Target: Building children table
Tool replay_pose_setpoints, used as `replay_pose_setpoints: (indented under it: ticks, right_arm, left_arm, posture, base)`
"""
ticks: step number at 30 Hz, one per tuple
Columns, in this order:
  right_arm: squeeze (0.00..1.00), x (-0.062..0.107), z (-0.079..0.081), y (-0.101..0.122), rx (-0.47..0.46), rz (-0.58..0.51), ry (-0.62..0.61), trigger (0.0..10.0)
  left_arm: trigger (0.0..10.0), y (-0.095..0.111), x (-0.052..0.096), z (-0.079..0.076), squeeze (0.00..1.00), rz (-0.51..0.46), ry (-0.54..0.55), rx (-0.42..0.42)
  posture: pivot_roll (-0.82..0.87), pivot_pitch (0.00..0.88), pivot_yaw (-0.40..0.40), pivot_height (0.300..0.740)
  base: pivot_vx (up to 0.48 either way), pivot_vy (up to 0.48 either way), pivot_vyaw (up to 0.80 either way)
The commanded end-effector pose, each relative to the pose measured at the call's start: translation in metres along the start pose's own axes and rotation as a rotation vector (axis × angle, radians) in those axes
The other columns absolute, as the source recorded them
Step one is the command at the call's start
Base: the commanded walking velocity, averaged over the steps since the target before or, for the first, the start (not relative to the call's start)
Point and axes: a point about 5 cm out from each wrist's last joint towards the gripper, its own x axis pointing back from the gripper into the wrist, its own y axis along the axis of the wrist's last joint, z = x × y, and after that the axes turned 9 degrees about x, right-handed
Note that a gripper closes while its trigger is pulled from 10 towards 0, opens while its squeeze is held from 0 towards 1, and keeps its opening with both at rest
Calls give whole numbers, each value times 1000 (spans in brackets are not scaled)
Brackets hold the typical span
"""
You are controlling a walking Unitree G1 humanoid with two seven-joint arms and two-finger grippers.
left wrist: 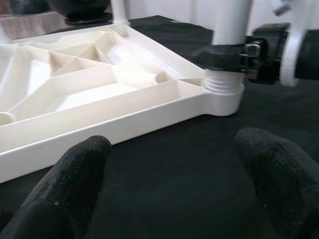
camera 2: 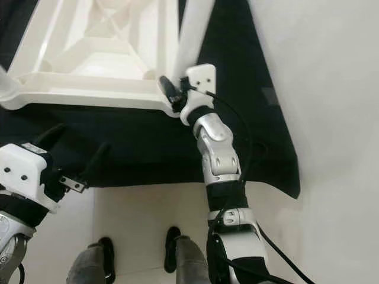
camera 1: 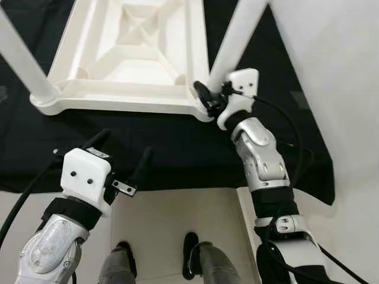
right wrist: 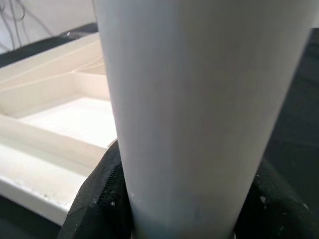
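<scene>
While the upturned white tabletop lies on the black cloth, the right gripper clenches the near-right table leg at its threaded base — axis upright in the corner socket. The left gripper hovers released, well apart over the cloth.
</scene>
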Motion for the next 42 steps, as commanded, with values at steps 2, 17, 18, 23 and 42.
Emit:
replay_pose_setpoints:
  ticks: [2, 17, 18, 23, 42]
  right_arm:
    - [0, 3, 7, -28, -42, 155, 40, 0]
    - [0, -1, 15, 62, 28, -269, 720, 10000]
    - [0, -1, 12, 65, 42, -287, 808, 10000]
    - [0, -10, 13, 65, 21, -270, 910, 10000]
    - [0, -24, 44, 60, -32, -236, 1218, 0]
  left_arm:
    - [10000, -4, 4, -2, 0, 22, -6, 26]
    - [10000, -7, 3, -22, 0, 52, -150, 103]
    - [10000, -8, 3, -24, 0, 58, -165, 102]
    - [10000, -8, 4, -28, 0, 69, -205, 122]
    - [10000, -11, 8, -32, 0, 106, -249, 122]
  posture:
    - [155, 360, -157, 740]
    - [141, 361, -156, 740]
    - [146, 360, -154, 740]
    - [148, 357, -155, 740]
    - [161, 363, -162, 740]
  base:
    - [0, 0, 0]
    - [0, 0, 0]
    - [0, 0, 0]
    - [0, 0, 0]
    - [0, 0, 0]
